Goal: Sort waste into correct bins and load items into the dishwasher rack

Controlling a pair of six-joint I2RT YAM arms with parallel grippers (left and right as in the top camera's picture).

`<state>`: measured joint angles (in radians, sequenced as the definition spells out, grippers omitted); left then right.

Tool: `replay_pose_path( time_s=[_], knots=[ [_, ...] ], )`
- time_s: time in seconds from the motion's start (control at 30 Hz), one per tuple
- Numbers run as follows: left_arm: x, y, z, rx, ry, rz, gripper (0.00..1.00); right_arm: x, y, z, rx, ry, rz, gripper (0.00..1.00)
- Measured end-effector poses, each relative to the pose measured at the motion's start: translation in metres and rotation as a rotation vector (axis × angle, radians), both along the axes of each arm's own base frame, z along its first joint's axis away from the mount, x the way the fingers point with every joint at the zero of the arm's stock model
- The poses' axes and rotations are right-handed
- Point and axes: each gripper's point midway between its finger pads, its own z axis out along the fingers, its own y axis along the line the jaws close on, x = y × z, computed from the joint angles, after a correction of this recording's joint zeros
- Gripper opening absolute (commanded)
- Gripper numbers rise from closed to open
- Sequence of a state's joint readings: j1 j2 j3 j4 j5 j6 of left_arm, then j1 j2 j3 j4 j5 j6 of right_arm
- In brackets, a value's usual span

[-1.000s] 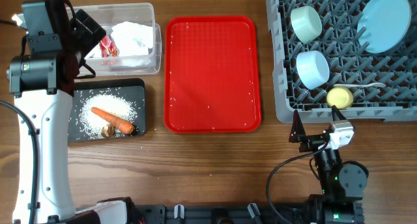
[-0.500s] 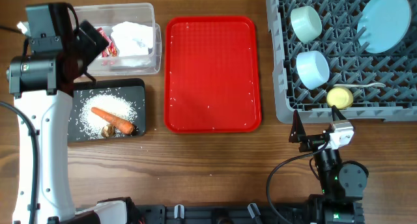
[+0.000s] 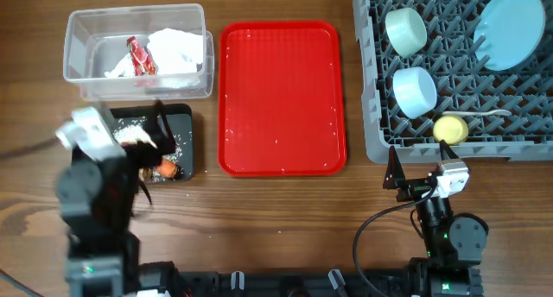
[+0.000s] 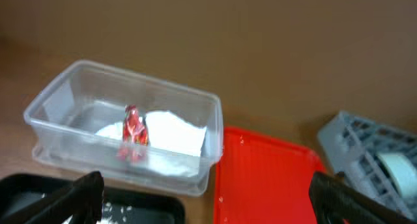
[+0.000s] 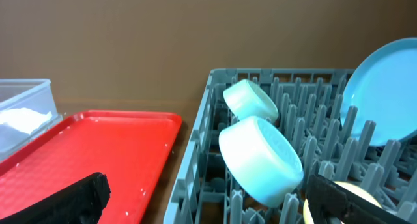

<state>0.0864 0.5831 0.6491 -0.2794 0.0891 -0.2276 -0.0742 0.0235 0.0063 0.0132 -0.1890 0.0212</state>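
Observation:
The clear tub (image 3: 82, 34) holds the white napkin (image 3: 177, 51) and red wrapper (image 3: 141, 60); both also show in the left wrist view, napkin (image 4: 172, 133) and wrapper (image 4: 133, 129). The black tray (image 3: 177, 116) holds rice (image 3: 138, 123) and the carrot, only its end (image 3: 167, 168) showing under my left arm. The brown scrap is hidden. The grey rack (image 3: 380, 116) holds the mint bowl (image 3: 406, 29), light blue bowl (image 3: 415, 90), plate (image 3: 510, 28), yellow cup (image 3: 450, 129) and spoon (image 3: 488, 113). My left gripper (image 4: 208, 204) is open and empty above the black tray. My right gripper (image 5: 208, 204) is open and empty before the rack.
The flat red tray (image 3: 281, 98) lies between the bins and the rack, with a few white specks on it. The right arm base (image 3: 449, 236) sits at the front edge. The left arm (image 3: 95, 202) covers the front left corner.
My left arm has pulled back from over the clear tub toward the front edge and now hangs over the black tray. The red wrapper stays in the tub. The right arm has not moved.

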Motion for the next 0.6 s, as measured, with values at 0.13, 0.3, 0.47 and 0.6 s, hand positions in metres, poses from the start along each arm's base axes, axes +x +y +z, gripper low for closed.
replay_pose_path(
  time_s=[0.13,0.3,0.47,0.6],
  knots=[
    [-0.018,-0.004,-0.05,0.032,-0.161,-0.017,1.0,0.0,0.0,-0.001,0.0,0.003,0.0,1.0],
    [-0.026,-0.005,-0.087,0.04,-0.194,-0.018,1.0,0.0,0.0,-0.001,0.0,0.003,0.0,1.0],
    [-0.03,-0.005,-0.077,0.046,-0.254,-0.016,1.0,0.0,0.0,-0.001,0.0,0.003,0.0,1.0],
    [-0.034,-0.005,-0.077,0.05,-0.292,-0.015,1.0,0.0,0.0,-0.001,0.0,0.004,0.0,1.0]
  ],
)
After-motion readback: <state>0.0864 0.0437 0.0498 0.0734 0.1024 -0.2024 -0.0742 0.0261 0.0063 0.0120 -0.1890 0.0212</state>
